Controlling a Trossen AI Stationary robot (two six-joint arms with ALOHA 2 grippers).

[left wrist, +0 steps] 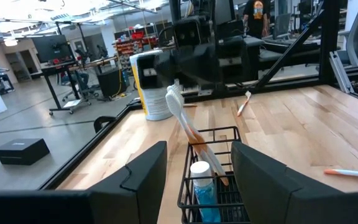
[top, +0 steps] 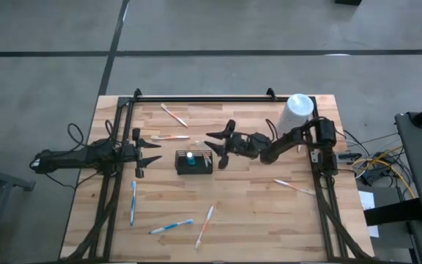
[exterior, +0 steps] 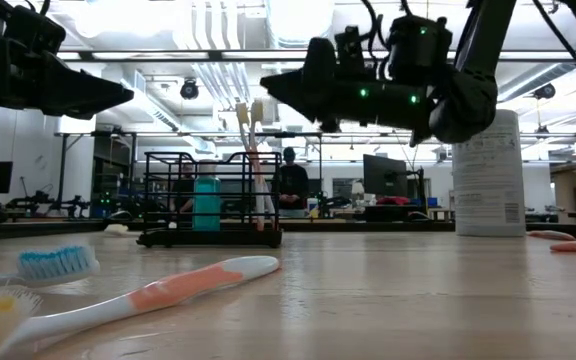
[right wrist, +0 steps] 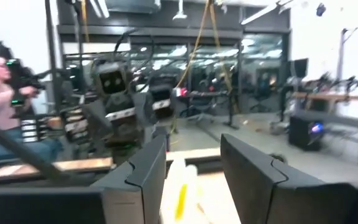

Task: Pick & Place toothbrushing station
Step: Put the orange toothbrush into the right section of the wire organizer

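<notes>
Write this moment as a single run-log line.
right gripper: open beside basket | toothbrushes: standing in basket | left gripper: open, waiting on basket's other side

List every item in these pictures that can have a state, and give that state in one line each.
Wire basket: upright, holding a teal bottle and toothbrushes.
Teal bottle: standing, cap on.
Toothbrushes in basket: leaning, heads up.
White canister: upright, lid on.
Left gripper: open, empty, beside the basket.
Right gripper: open, over the basket's edge.
Loose toothbrushes: lying flat on the table.
</notes>
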